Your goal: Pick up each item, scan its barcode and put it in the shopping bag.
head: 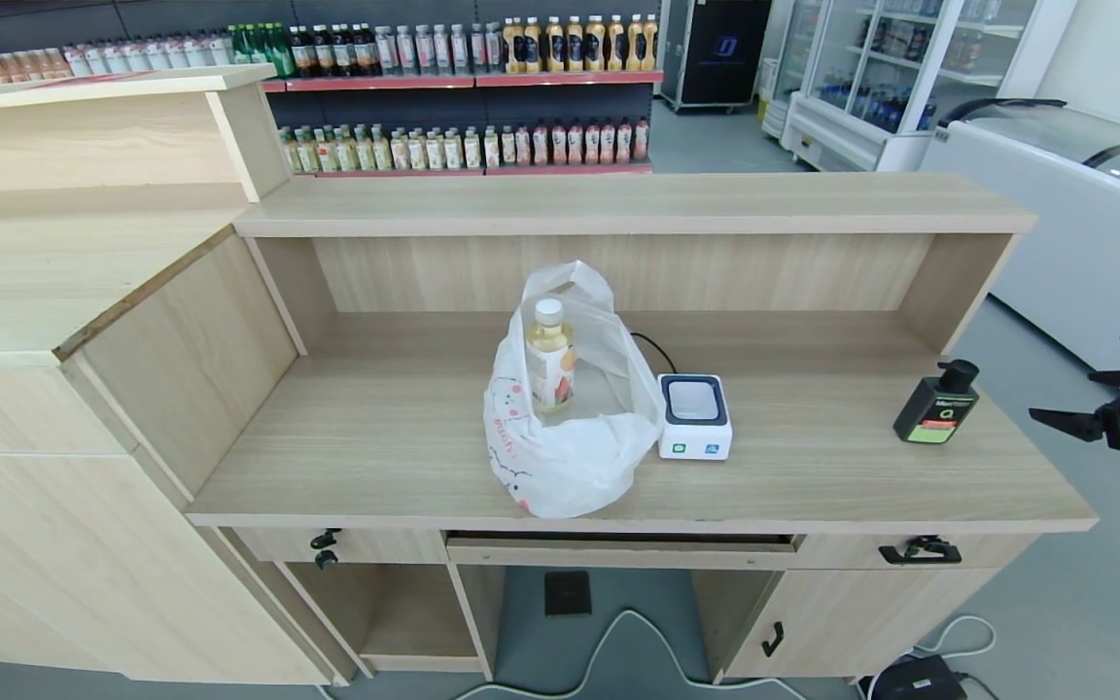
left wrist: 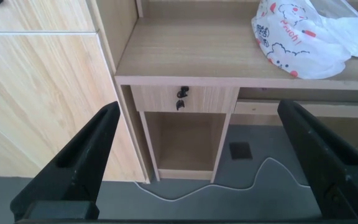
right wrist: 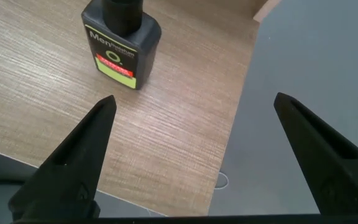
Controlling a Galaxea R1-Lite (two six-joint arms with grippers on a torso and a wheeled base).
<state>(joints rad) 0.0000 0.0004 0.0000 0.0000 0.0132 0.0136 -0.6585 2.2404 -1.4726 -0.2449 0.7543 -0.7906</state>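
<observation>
**Head view.** The right pincer (head: 1064, 394) hangs beyond the right end of the table (head: 375, 437), over the floor (head: 1085, 603). Its jaws are wide apart and hold nothing. A dark pump bottle (head: 936, 403) stands upright near that right end, apart from the pincer. At mid-table the white shopping bag (head: 560, 437) sits open with a drink bottle (head: 552, 355) upright inside it. The scanner (head: 694, 416) stands just beside the bag on its right. Bare tabletop lies between the scanner and the dark pump bottle, and also left of the bag. An upper shelf (head: 618, 204) overhangs the rear of the table.

**Left wrist view.** The left pincer (left wrist: 199, 109) is spread wide and empty, touching nothing. It faces the table's front edge (left wrist: 229, 81) and a drawer (left wrist: 160, 99) with a black key. An open compartment (left wrist: 182, 143) lies below the drawer. The shopping bag (left wrist: 303, 37) rests close to the front edge.

**Right wrist view.** The right pincer (right wrist: 196, 99) is fully parted and empty. The dark pump bottle (right wrist: 122, 50) stands on the table (right wrist: 42, 93) ahead of one finger (right wrist: 73, 168), clear of it. The table's end edge runs between the two fingers, with grey floor (right wrist: 316, 62) beyond it.
</observation>
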